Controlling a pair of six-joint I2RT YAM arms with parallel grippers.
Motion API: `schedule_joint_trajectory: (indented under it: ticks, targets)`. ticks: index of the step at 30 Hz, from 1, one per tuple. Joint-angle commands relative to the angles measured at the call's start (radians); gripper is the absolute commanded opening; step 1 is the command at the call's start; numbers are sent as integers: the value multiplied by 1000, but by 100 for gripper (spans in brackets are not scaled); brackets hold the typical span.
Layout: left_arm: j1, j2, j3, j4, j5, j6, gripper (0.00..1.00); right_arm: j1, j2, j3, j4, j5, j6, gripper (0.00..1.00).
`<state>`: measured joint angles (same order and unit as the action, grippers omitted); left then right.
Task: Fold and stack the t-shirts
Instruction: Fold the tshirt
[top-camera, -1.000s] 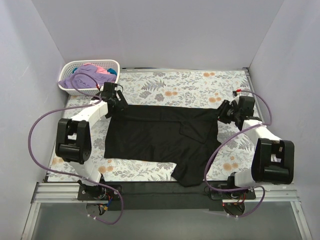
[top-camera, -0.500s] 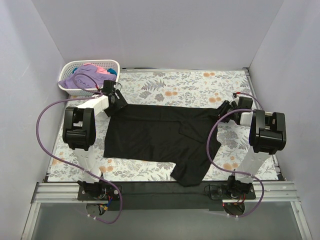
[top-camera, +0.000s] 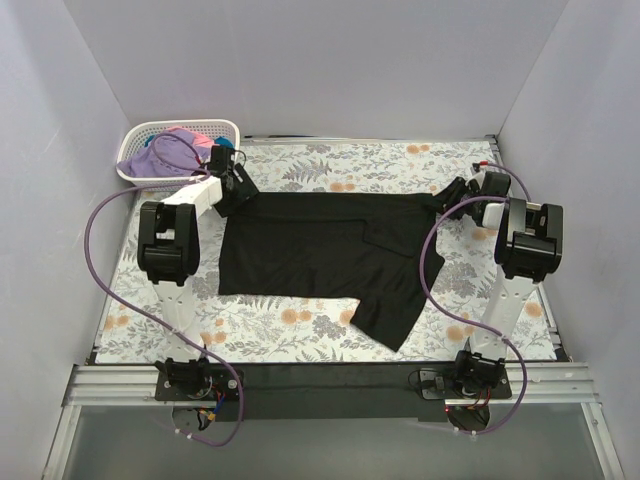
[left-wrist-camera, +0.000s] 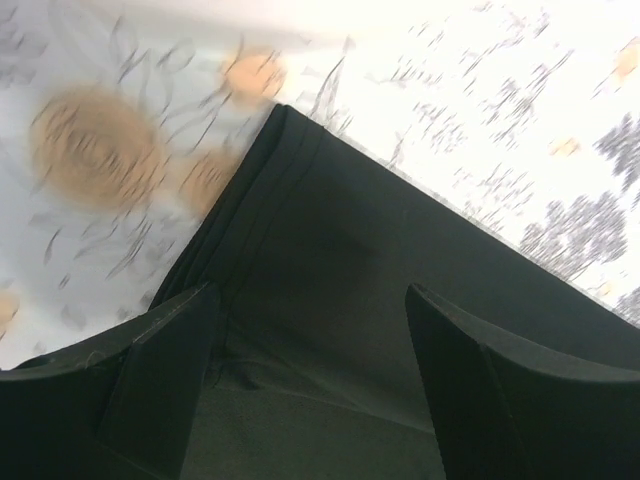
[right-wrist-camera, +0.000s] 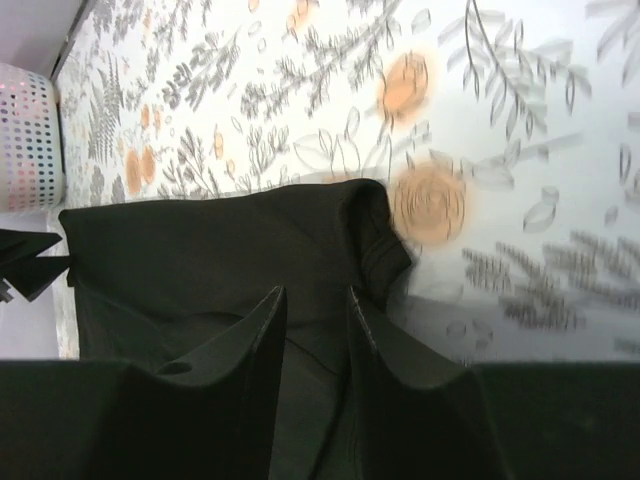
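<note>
**A:** The black t-shirt (top-camera: 320, 250) has slid toward the far edge of the surface (top-camera: 330, 165) since the earlier view, and both end effectors have reached farther out with it.

**B:** Where does it lie now?

**A:** Spread flat across the middle of the surface. Its far hem runs from one far corner of the cloth to the other, and one part trails toward the near edge on the right side.

**B:** And the left end effector (top-camera: 240, 190)?

**A:** It sits at the shirt's far-left corner. Its fingers (left-wrist-camera: 160, 380) stand wide apart over the cloth and are not closed on it.

**B:** The right end effector (top-camera: 446, 203)?

**A:** It is at the far-right corner with its fingers (right-wrist-camera: 250, 380) narrow. Dark cloth fills the gap, but they are not closed on the shirt there.

**B:** How much is done?

**A:** Little, I judge. The shirt is laid out and roughly squared, with a small flap turned in near the right side, but I see no finished fold and no stack.

**B:** What remains?

**A:** This shirt still needs folding. The other t-shirts (top-camera: 165, 155), purple, pink and teal, are still heaped in the basket (top-camera: 185, 126) at the far-left corner.
</note>
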<state>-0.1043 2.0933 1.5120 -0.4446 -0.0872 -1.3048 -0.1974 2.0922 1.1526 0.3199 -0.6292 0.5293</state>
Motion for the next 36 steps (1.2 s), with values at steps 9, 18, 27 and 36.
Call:
schedule_joint_trajectory:
  ticks: [9, 18, 27, 36]
  targets:
    - [11, 4, 103, -48, 30, 6, 77, -8, -15, 176, -105, 35, -54, 45]
    - [-44, -462, -177, -124, -100, 27, 79, 114, -478, -110, -467, 429, -225, 52]
    - [-54, -843, -617, -296, -158, -34, 76, 329, -892, -445, -636, 701, -258, 53]
    - [-55, -830, -685, -301, -163, -99, 60, 400, -1066, -547, -665, 668, -258, 53]
